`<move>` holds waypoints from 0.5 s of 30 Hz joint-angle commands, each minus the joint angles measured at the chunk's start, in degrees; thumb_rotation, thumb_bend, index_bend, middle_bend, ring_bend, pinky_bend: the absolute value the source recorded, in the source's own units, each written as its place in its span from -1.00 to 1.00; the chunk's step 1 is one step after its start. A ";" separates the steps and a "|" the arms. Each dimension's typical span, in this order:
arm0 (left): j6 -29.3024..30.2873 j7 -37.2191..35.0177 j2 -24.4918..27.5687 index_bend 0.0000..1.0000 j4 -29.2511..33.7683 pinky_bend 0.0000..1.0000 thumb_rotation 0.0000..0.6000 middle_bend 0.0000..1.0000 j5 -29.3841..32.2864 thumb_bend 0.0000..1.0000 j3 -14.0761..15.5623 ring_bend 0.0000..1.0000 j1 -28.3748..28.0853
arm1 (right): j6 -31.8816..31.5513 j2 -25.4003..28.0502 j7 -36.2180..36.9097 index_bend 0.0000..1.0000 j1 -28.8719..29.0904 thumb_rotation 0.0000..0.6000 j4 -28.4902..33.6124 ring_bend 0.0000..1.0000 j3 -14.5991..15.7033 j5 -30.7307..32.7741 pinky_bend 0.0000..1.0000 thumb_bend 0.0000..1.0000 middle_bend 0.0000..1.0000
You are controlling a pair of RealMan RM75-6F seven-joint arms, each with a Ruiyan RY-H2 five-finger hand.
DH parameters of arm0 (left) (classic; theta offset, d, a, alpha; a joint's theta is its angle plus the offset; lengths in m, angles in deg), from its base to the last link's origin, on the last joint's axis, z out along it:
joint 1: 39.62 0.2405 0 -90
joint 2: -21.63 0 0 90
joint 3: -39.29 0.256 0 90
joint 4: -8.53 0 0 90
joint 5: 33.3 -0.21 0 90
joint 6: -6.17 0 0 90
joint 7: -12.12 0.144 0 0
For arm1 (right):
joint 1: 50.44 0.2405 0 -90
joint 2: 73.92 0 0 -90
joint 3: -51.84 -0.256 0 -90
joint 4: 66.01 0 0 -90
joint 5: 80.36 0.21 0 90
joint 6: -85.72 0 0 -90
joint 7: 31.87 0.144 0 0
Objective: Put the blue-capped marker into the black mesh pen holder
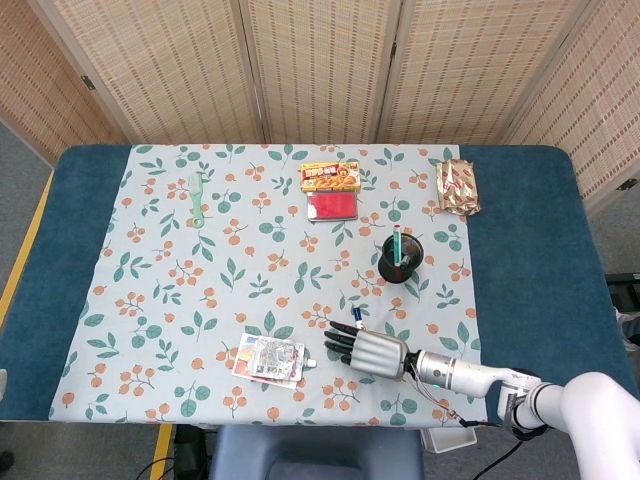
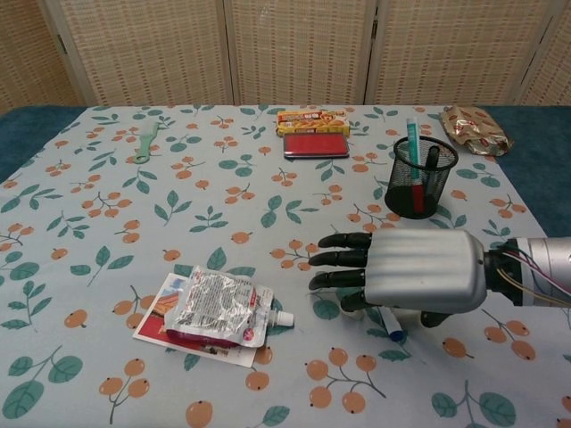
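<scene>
Both views bright, evenly lit; diffuse light from overhead. Shadows soft and short: a faint one under the right robot hand (image 2: 412, 282) on the table (image 2: 107, 232), a small one beside the black mesh pen holder (image 2: 419, 177). Mild sheen on the hand's metal back. Focus sharp throughout; no motion blur. Slight foreshortening in the chest view.
</scene>
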 commanded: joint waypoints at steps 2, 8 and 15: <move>0.29 -0.19 -0.01 -1.00 -0.21 -0.47 1.00 -0.66 -0.32 -0.20 0.04 -0.88 0.14 | -1.35 0.28 -0.45 0.46 -0.16 1.00 0.32 -1.00 -0.20 0.34 -1.00 -0.49 -0.69; 0.02 0.02 -0.15 -1.00 -0.33 -0.47 1.00 -0.66 -0.14 -0.20 -0.04 -0.88 0.05 | -5.17 4.45 -3.05 0.50 -0.75 1.00 4.71 -1.00 -0.90 0.52 -1.00 -0.49 -0.65; -0.55 1.06 -0.54 -1.00 -0.28 -0.47 1.00 -0.66 -0.13 -0.20 -0.02 -0.88 -0.26 | -10.52 11.19 -6.67 0.51 -2.49 1.00 12.52 -1.00 -2.75 1.43 -1.00 -0.49 -0.64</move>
